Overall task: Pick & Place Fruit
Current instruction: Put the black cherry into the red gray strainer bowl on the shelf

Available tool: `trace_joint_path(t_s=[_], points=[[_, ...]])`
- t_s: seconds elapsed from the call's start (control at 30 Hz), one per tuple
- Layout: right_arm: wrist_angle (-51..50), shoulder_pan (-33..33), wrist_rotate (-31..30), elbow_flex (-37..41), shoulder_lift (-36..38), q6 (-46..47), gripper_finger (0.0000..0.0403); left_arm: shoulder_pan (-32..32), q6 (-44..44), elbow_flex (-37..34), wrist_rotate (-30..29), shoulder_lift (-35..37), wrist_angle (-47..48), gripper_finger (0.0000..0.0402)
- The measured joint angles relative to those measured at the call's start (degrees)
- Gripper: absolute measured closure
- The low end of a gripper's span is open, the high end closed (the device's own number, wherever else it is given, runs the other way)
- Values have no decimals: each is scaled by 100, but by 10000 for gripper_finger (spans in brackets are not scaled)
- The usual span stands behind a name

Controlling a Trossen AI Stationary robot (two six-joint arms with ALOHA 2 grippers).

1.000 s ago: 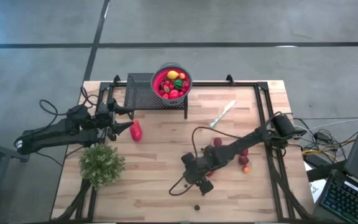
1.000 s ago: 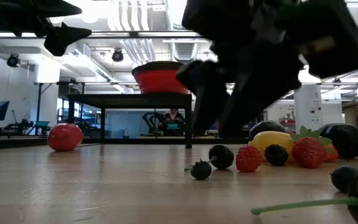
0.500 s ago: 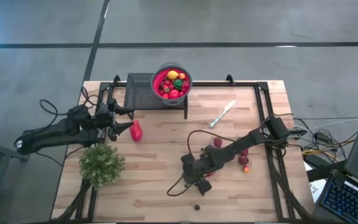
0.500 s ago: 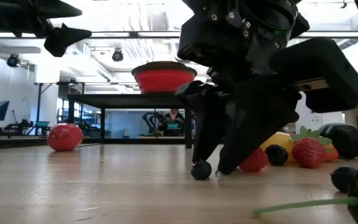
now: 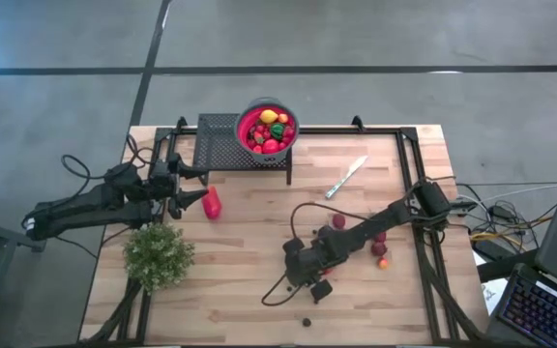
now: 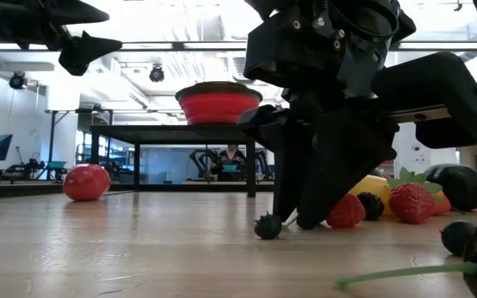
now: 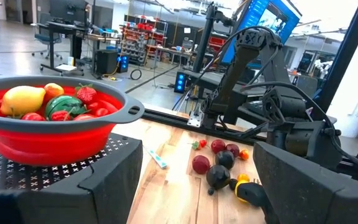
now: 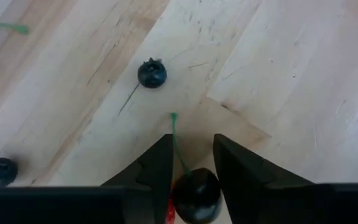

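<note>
Wooden worktop (image 5: 249,261) at lower centre is met by the right claw (image 8: 191,163), fingers drawn onto a dark cherry (image 8: 196,194), which could be squeezed out sideways.

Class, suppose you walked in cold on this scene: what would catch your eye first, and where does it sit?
First, the red bowl heaped with fruit, up on a black mesh stand at the table's far edge. Next, the right end effector pressed down to the wood near the table's middle, its fingers either side of a dark cherry with a green stem. The left end effector hangs open beside a larger red fruit.
</note>
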State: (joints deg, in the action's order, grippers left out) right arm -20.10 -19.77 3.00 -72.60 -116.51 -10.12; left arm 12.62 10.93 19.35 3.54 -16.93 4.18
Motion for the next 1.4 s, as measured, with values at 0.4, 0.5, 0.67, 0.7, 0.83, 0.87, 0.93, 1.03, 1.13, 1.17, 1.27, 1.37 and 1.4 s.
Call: trace_joint_path(t_s=[0.4,0.5,0.67,0.7,0.83,0.87,0.93,1.03,1.13,1.17,1.27,1.37,1.4], points=[[-75,2,-24,-31,-9,-106,384,-1,0,0,1,0,1,90],[-74,2,-26,-31,-9,-102,392,0,-1,0,1,0,1,90],[-77,4,-30,-31,-8,-82,394,-1,0,0,1,0,1,90],[-87,7,-36,-28,8,-83,394,-1,-1,0,1,0,1,90],[-212,50,-124,-6,135,-94,395,0,1,0,1,0,3,90],[-257,67,-189,-2,202,-112,395,0,-1,0,1,0,1,90],[-309,122,-239,-2,384,-149,395,-1,1,0,1,0,5,90],[-371,209,-296,-13,720,-174,395,0,-1,0,1,0,11,90],[-404,325,-342,-13,1009,-277,395,0,-1,0,3,2,34,90],[-415,379,-342,-13,1119,-336,395,0,-1,0,3,2,34,90],[-374,639,-341,-17,1486,-520,395,-1,-1,0,3,2,34,90],[-376,1000,-332,-17,1808,-601,395,-2,-1,0,3,2,33,90],[-380,1142,-330,-17,1925,-624,395,0,1,0,3,2,34,90]])
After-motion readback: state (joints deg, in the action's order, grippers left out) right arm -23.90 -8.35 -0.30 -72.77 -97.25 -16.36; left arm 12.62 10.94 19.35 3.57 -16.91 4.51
